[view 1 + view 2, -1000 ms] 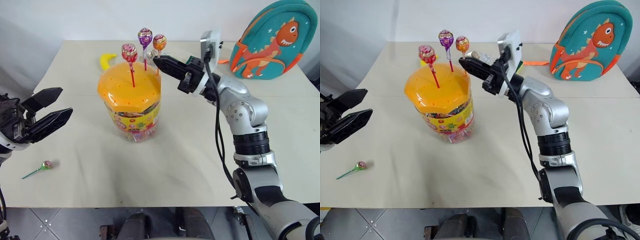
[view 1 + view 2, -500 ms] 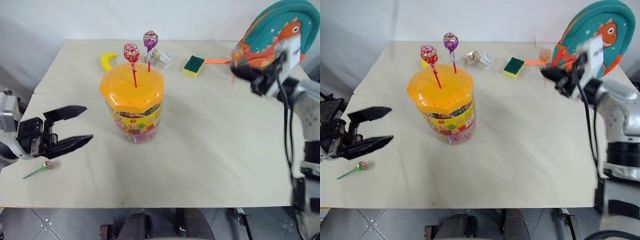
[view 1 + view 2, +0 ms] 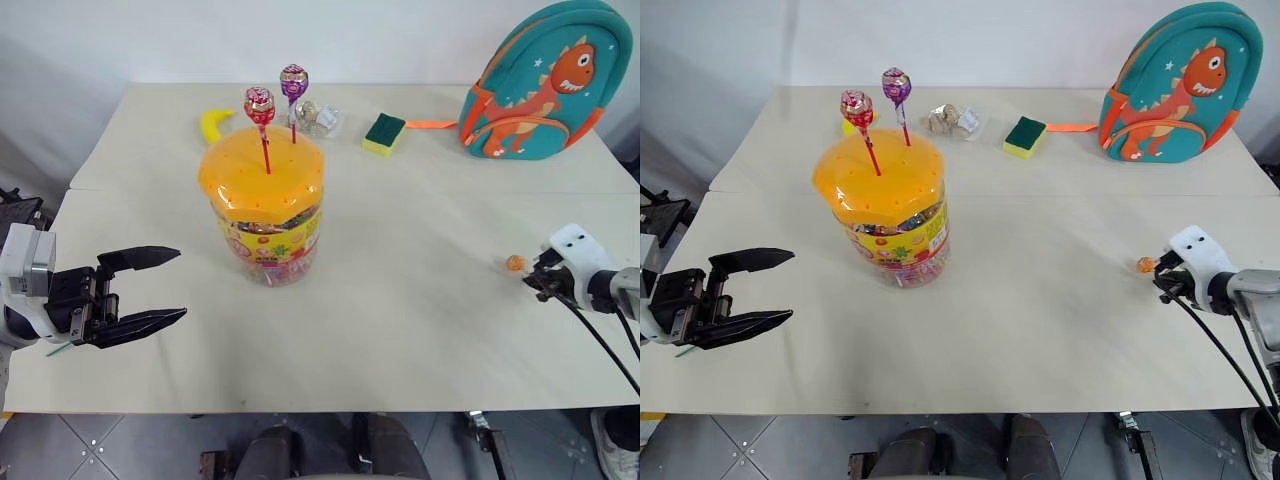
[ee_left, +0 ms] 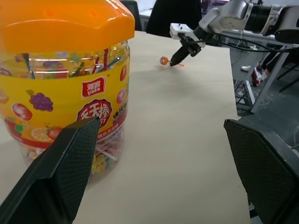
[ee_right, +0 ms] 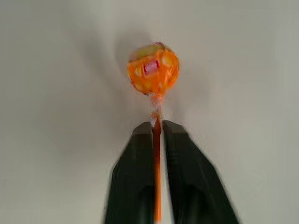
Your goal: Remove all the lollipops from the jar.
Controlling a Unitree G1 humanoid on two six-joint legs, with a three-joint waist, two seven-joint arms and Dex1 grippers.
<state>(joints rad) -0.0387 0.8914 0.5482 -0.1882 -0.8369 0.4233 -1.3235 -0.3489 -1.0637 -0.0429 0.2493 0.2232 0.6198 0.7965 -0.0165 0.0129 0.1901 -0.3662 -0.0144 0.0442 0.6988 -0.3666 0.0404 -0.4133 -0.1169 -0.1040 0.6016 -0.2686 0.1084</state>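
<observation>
Right gripper [image 5: 157, 128] was down low over the table [image 3: 420, 270], well to the right of the jar [image 3: 262, 205], and in its own wrist view the two black fingers [image 5: 131, 177] sat on either side of the orange lollipop's stick, touching it or very nearly so; whether the grip was firm or just loosening could not be told. The orange lollipop [image 5: 153, 69] stuck out just past the fingertips, its head over the bare tabletop.

From the head view, the jar stood left of the table's centre with its orange lid on, and two lollipops rose from the lid: the red-pink lollipop [image 3: 259, 105] and, behind it, the purple lollipop [image 3: 293, 82]. Left gripper [image 3: 160, 287] hung to the left of the jar, jaws spread wide and empty. From under its base, a green stick [image 3: 55, 350] peeked out.

In the left wrist view, the jar loomed close beside one finger [image 4: 60, 172], and the right gripper with the orange lollipop showed far beyond the jar.
</observation>
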